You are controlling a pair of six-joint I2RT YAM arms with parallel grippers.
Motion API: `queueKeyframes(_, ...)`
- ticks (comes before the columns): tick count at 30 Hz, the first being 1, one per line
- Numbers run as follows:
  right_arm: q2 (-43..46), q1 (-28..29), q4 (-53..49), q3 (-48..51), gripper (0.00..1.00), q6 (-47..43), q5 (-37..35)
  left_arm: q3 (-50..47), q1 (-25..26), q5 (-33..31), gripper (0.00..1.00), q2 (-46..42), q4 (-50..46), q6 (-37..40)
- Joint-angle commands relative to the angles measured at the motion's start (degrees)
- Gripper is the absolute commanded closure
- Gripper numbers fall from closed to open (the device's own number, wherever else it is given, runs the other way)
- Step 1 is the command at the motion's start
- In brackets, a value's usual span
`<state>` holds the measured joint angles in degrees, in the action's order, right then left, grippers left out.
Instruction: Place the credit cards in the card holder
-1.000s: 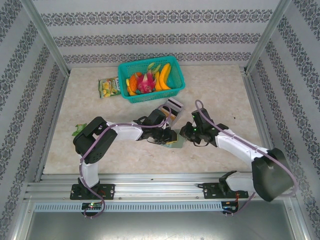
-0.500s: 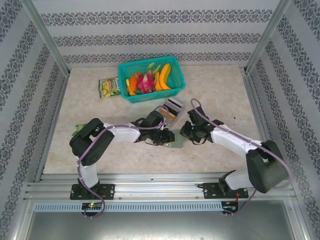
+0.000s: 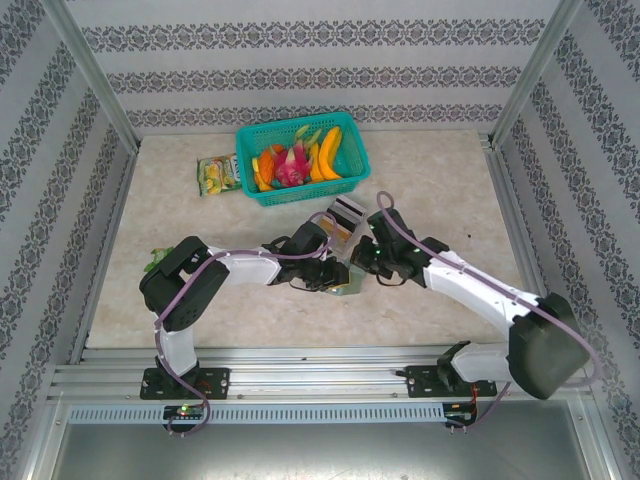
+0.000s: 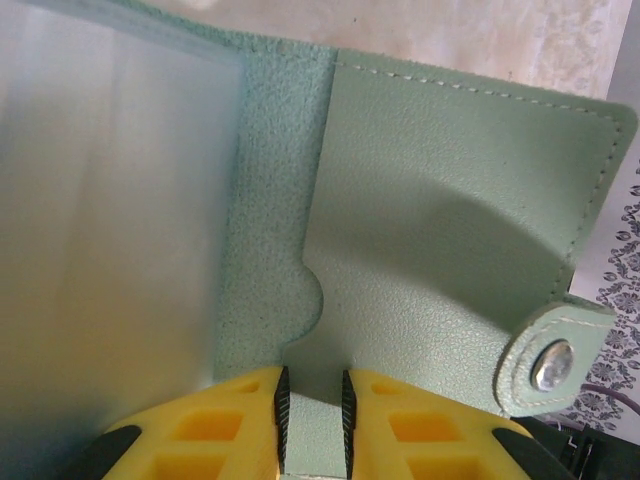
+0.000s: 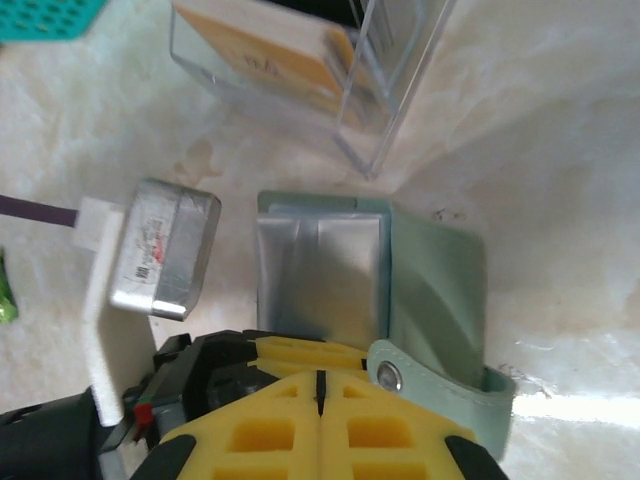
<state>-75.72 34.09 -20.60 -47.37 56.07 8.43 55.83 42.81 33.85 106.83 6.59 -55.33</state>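
The card holder (image 4: 440, 250) is a pale grey-green wallet lying open, with clear inner sleeves (image 4: 110, 230) on the left and a snap tab (image 4: 553, 360) on the right. My left gripper (image 4: 312, 385) is shut on its near edge. In the top view the left gripper (image 3: 338, 277) holds the card holder (image 3: 350, 283) at mid-table. My right gripper (image 3: 363, 262) is above it. In the right wrist view the right gripper (image 5: 320, 385) is shut with nothing seen between its pads, just below the card holder (image 5: 435, 290). The credit cards (image 5: 262, 68), one orange-brown, stand in a clear plastic box (image 3: 342, 218).
A teal basket (image 3: 345, 180) of toy fruit stands at the back, with a yellow-green snack packet (image 3: 217, 175) to its left. A small green item (image 3: 155, 262) lies by the left arm's elbow. The clear box (image 5: 390, 90) stands just beyond the wallet.
My right arm has swung left and forward, bringing its gripper up above the wallet. The left gripper keeps its hold and has barely moved.
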Motion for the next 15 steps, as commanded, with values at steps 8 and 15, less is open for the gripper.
queueKeyframes(8,-7.4,0.2,3.8,1.8,0.96,4.0,-0.9,-1.9,0.6,-1.2,0.75,-1.2,3.0,-0.8)
queueKeyframes(15,-12.1,-0.6,5.7,1.9,0.94,-1.3,2.6,-8.8,0.6,-6.9,0.72,-10.3,5.8,-0.4)
